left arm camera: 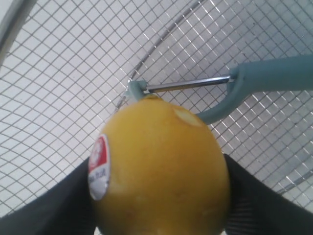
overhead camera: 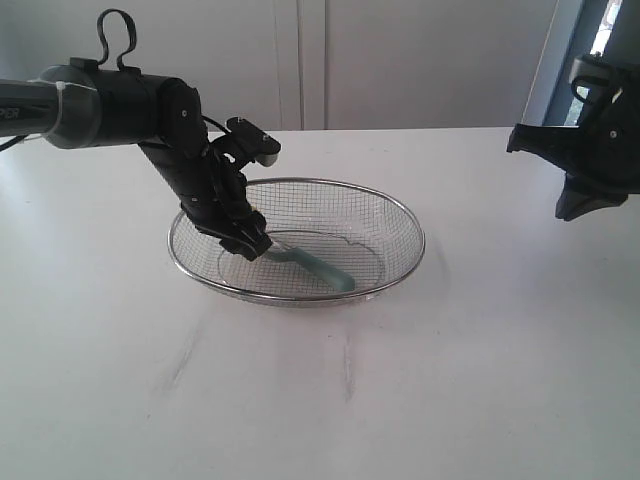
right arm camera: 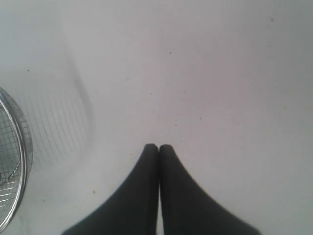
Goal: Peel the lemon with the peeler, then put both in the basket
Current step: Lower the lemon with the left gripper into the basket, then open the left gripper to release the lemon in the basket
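My left gripper [overhead camera: 252, 243] reaches down into the silver wire-mesh basket [overhead camera: 402, 216] and is shut on the yellow lemon [left arm camera: 161, 166]. The lemon's red-and-white sticker [left arm camera: 99, 166] faces sideways, and the black fingers [left arm camera: 259, 196] press it from both sides. In the exterior view the gripper hides the lemon. The peeler [overhead camera: 325, 270] lies on the basket floor just beyond the lemon, its teal handle [left arm camera: 274, 73] and metal blade [left arm camera: 186, 85] in plain sight. My right gripper [right arm camera: 158, 147] hangs shut and empty above the table, right of the basket.
The basket stands on a white table [overhead camera: 480, 380]. Its rim [right arm camera: 19, 147] shows at the edge of the right wrist view. A white wall and cabinet doors [overhead camera: 310, 60] rise behind the table. The right arm [overhead camera: 590, 150] hovers at the far right.
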Robot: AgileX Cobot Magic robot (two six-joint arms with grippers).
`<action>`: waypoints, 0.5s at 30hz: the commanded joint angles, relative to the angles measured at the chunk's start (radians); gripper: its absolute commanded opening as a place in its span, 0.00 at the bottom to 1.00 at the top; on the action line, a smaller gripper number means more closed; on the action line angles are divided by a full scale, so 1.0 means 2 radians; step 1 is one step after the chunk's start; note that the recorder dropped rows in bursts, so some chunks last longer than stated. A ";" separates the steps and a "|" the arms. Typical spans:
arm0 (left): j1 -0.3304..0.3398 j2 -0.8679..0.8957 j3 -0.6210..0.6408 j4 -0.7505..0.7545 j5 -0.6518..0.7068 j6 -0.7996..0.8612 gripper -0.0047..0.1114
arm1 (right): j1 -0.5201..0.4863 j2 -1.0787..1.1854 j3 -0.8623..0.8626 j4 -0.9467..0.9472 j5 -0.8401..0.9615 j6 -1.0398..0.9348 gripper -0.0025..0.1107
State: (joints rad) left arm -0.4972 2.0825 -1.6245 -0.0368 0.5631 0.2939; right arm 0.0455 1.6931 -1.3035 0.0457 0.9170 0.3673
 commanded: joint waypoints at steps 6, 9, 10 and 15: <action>-0.002 0.001 0.004 -0.009 -0.005 -0.004 0.31 | -0.003 -0.005 -0.001 -0.002 -0.003 0.002 0.02; -0.002 0.001 0.004 -0.009 -0.003 -0.003 0.51 | -0.003 -0.005 -0.001 -0.002 -0.003 0.002 0.02; -0.002 0.001 0.004 -0.009 0.000 -0.003 0.62 | -0.003 -0.005 -0.001 -0.002 -0.003 0.002 0.02; -0.002 0.001 0.004 -0.008 0.004 -0.003 0.74 | -0.003 -0.005 -0.001 -0.002 -0.003 0.002 0.02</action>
State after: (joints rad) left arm -0.4972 2.0941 -1.6226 -0.0368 0.5531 0.2939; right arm 0.0455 1.6931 -1.3035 0.0457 0.9170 0.3673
